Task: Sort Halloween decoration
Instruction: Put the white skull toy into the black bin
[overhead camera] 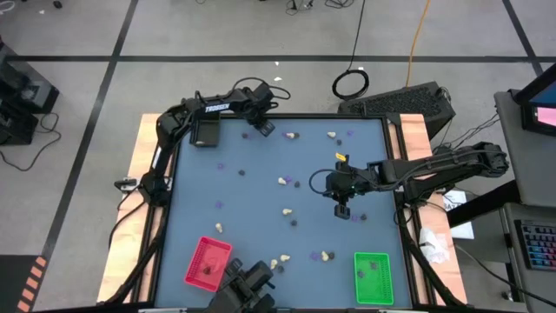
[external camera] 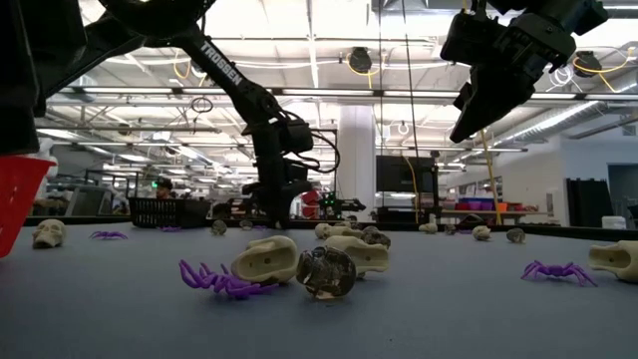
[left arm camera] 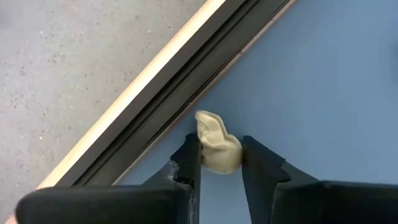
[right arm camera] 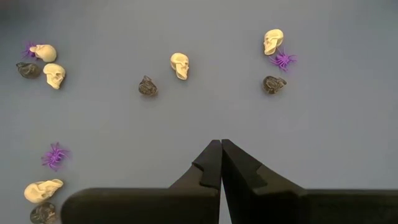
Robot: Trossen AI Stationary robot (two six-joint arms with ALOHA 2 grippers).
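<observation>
Where the left gripper [left arm camera: 217, 155] reaches the far edge of the worktop [overhead camera: 261, 217], its jaws stand narrow, one finger on each side of a cream skull [left arm camera: 216, 146], touching it; the skull rests on the blue surface just beside the dark edge rail [left arm camera: 180, 93]. High view puts this gripper [overhead camera: 263, 124] near the far left corner, close to a black tray [overhead camera: 206, 133].

Right gripper [right arm camera: 221, 163]: jaws pressed together, holding nothing. It hangs above the worktop right of centre [overhead camera: 342, 209], well clear of the surface in the low view [external camera: 483, 105].

Below it lie scattered pieces: cream skulls [right arm camera: 180, 65], dark skulls [right arm camera: 147, 86] and purple spiders [right arm camera: 283, 60], mostly apart, a few in small clusters. One cluster sits nearest the low camera: a purple spider [external camera: 221, 279], a cream skull [external camera: 265, 259] and a dark skull [external camera: 326, 272] touching or just beside each other.

More trinkets are spread across the blue surface, several near the far edge [overhead camera: 292, 136].

Red tray [overhead camera: 207, 263] at the near left; something small and dark lies in it. Green tray [overhead camera: 373, 278] at the near right, with small dark items inside; kind not clear.
</observation>
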